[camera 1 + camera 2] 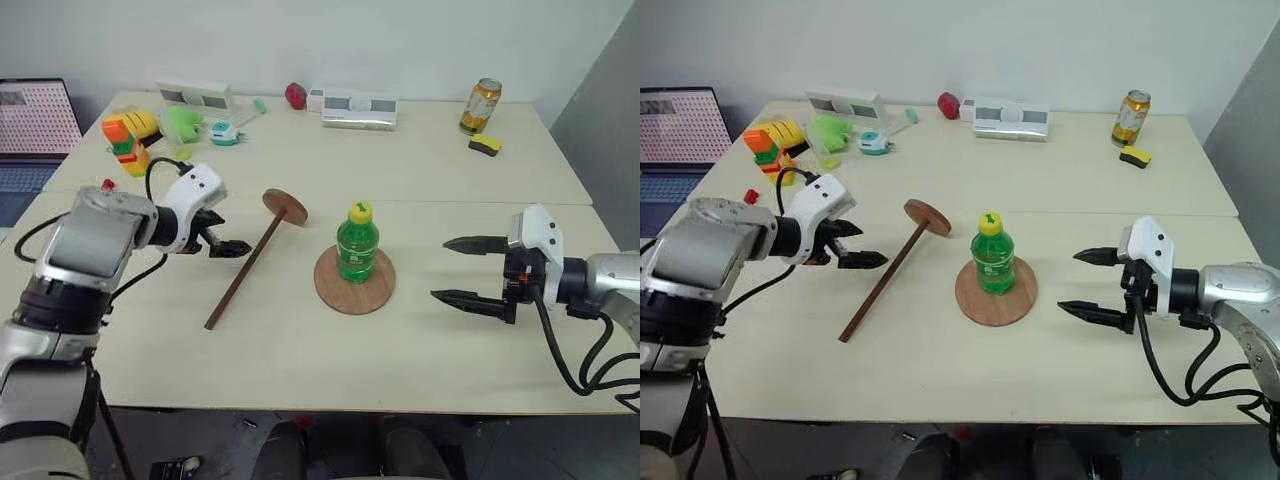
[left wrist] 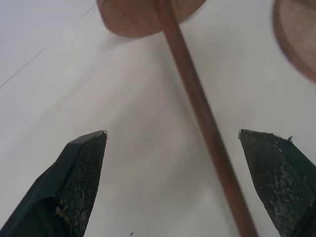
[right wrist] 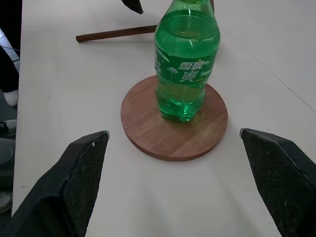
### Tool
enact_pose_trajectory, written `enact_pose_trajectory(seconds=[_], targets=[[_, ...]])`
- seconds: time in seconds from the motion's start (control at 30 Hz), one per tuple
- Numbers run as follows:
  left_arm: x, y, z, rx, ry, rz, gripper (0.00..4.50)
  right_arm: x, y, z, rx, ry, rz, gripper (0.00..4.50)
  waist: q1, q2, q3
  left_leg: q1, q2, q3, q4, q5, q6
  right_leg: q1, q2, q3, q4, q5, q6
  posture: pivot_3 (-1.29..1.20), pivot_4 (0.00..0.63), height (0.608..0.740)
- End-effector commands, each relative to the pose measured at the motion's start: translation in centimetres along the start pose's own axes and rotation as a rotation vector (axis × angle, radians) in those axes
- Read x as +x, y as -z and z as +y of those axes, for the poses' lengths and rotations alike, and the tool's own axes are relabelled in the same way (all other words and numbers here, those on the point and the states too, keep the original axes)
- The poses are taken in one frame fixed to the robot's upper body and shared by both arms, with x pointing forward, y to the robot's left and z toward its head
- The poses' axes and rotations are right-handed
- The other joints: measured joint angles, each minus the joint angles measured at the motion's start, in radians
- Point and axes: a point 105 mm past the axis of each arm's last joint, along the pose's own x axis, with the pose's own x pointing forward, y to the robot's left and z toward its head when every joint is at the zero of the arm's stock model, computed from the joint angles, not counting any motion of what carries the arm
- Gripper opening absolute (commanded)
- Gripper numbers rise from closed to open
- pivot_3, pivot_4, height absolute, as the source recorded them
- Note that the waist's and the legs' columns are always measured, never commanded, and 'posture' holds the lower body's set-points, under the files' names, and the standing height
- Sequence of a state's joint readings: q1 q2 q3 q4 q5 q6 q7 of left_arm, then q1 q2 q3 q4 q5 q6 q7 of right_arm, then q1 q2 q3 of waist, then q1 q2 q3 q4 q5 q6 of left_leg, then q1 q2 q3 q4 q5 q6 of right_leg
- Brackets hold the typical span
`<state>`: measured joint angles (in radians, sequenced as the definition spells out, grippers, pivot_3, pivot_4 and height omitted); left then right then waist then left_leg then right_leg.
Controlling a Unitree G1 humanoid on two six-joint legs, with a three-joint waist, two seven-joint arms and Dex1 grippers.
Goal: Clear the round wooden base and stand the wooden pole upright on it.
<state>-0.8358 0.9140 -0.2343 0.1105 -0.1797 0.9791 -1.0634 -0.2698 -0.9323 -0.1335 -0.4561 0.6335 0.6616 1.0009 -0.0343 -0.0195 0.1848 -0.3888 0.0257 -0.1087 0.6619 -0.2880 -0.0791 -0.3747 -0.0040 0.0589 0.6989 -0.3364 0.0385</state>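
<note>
1. A green soda bottle (image 1: 357, 243) with a yellow cap stands upright on the round wooden base (image 1: 355, 283), mid-tabletop (image 1: 420, 160); green drink fills it nearly to the neck.
2. The wooden pole (image 1: 243, 270) lies flat on the tabletop just left of the base, its small disc end pointing away from the robot.
3. The left tool (image 1: 232, 248) hovers close beside the pole, fingers spread wide and empty.
4. The right tool (image 1: 462, 270) sits right of the base, aimed at the bottle, fingers wide apart, holding nothing.
5. At the far edge stands a drink can (image 1: 480, 105); its contents can't be seen.
</note>
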Motion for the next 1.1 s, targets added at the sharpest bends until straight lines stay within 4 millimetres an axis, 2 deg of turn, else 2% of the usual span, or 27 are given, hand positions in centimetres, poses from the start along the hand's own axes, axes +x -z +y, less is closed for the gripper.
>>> enact_pose_trajectory(seconds=[0.03, 0.17, 0.23, 0.37, 0.6, 0.8, 0.97, 1.1], targets=[[-0.7, -2.4, -0.4, 0.039, 0.029, -0.082, 4.50, 0.3, -1.3, -0.1, -0.034, 0.008, -0.048, 4.47, -0.001, 0.000, 0.000, 0.000, 0.000, 0.000, 0.000, 0.000, -0.001, 0.000, 0.000, 0.000, 0.000, 0.000, 0.000, 0.00, 0.150, 0.740], [-1.6, -3.2, -2.3, 0.175, 0.133, -0.185, 4.50, 1.6, -1.8, -0.2, -0.012, 0.014, -0.102, 4.47, -0.009, 0.000, 0.000, 0.000, 0.001, 0.000, 0.000, 0.001, -0.002, 0.000, 0.000, 0.000, 0.000, 0.000, 0.000, 0.00, 0.150, 0.740], [-2.3, -3.8, -4.1, 0.352, 0.224, -0.290, 4.50, 2.9, -1.8, -0.6, 0.009, 0.023, -0.123, 4.47, -0.011, 0.000, 0.000, 0.000, 0.001, 0.001, 0.000, 0.002, -0.003, -0.001, 0.000, 0.001, 0.000, 0.000, 0.000, 0.00, 0.150, 0.740], [-3.5, -3.6, -6.2, 0.534, 0.345, -0.432, 4.50, 5.5, -1.5, -1.5, 0.061, 0.048, -0.157, 4.47, -0.020, 0.000, 0.000, 0.000, 0.002, 0.001, 0.000, 0.002, -0.003, -0.001, 0.000, 0.002, 0.000, 0.000, 0.000, 0.00, 0.150, 0.740], [-4.0, -2.6, -6.8, 0.626, 0.439, -0.484, 4.50, 9.4, -1.2, -1.9, 0.104, 0.026, -0.178, 4.47, -0.023, 0.000, 0.000, -0.001, 0.000, 0.001, 0.000, 0.002, -0.003, -0.002, -0.001, 0.001, 0.001, 0.000, 0.000, 0.00, 0.150, 0.740], [-3.7, -2.6, -6.8, 0.626, 0.448, -0.483, 4.50, 12.3, -1.8, -1.8, 0.103, 0.001, -0.194, 4.47, -0.025, 0.000, 0.000, -0.003, 0.000, 0.002, 0.001, 0.002, -0.003, -0.006, 0.000, 0.002, 0.005, 0.000, 0.000, 0.00, 0.150, 0.740], [-3.6, -2.6, -6.8, 0.617, 0.441, -0.482, 4.50, 13.6, -2.4, -1.4, 0.107, -0.034, -0.223, 4.47, -0.030, 0.000, 0.000, -0.003, 0.001, 0.001, 0.002, 0.002, -0.003, -0.009, 0.000, 0.002, 0.009, 0.000, 0.000, 0.00, 0.150, 0.740], [-3.5, -2.7, -6.8, 0.611, 0.423, -0.487, 4.50, 13.9, -2.8, -1.3, 0.119, -0.044, -0.259, 3.87, -0.033, 0.000, 0.000, -0.004, 0.001, 0.002, 0.002, 0.002, -0.003, -0.011, 0.000, 0.003, 0.012, 0.000, 0.000, 0.00, 0.150, 0.740]])
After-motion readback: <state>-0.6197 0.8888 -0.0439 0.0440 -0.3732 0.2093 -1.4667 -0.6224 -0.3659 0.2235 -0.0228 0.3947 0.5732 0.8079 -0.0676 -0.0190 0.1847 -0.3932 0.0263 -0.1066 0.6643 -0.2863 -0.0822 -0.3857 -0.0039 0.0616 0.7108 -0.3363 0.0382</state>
